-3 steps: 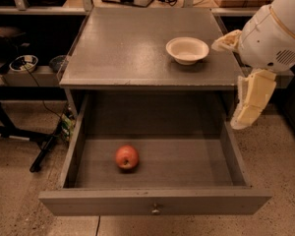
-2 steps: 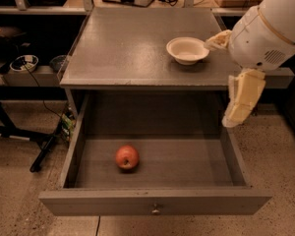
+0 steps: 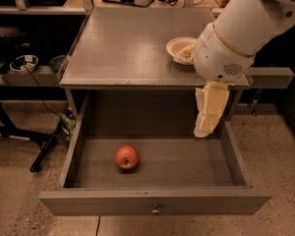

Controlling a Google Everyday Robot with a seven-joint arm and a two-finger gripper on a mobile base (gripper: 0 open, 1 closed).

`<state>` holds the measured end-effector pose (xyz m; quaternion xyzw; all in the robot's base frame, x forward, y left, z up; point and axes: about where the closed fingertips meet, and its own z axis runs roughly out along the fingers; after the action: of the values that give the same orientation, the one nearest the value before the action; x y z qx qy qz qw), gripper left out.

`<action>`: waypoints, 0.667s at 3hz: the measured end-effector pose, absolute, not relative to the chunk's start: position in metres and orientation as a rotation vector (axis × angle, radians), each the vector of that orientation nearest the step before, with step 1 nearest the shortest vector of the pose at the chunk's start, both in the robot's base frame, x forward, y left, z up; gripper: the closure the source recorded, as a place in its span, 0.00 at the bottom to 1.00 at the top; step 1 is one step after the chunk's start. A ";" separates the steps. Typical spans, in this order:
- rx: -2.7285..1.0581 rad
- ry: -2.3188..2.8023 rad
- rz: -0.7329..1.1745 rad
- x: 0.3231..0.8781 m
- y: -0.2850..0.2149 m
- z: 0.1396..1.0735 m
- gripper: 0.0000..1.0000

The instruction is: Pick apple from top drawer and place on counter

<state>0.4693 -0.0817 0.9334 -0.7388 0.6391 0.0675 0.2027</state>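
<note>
The gripper (image 3: 209, 114) has moved left from outside the right wall of the drawer (image 3: 155, 202) to a position above the drawer's right interior, hanging just below the front edge of the worktop (image 3: 123, 48). It is fully open. It holds nothing. The apple (image 3: 127, 157) has not moved: it rests on the drawer floor, left of centre and well apart from the gripper. The approach is therefore under way and the grasp is not yet begun; further leftward and downward travel appears necessary. The drawer stands fully open. The worktop is flat and grey, and carries a white bowl (image 3: 178, 48) at its right side, partly hidden by the arm; ample bare surface remains for placement. The floor (image 3: 14, 171) is speckled beige, with black stand legs (image 3: 44, 154) at left.
</note>
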 end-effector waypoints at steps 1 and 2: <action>-2.062 1.784 0.188 0.469 -0.082 0.933 0.00; -2.045 1.769 0.213 0.467 -0.083 0.926 0.00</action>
<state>0.4669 -0.0830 0.9262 -0.7367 0.6372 0.0769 0.2131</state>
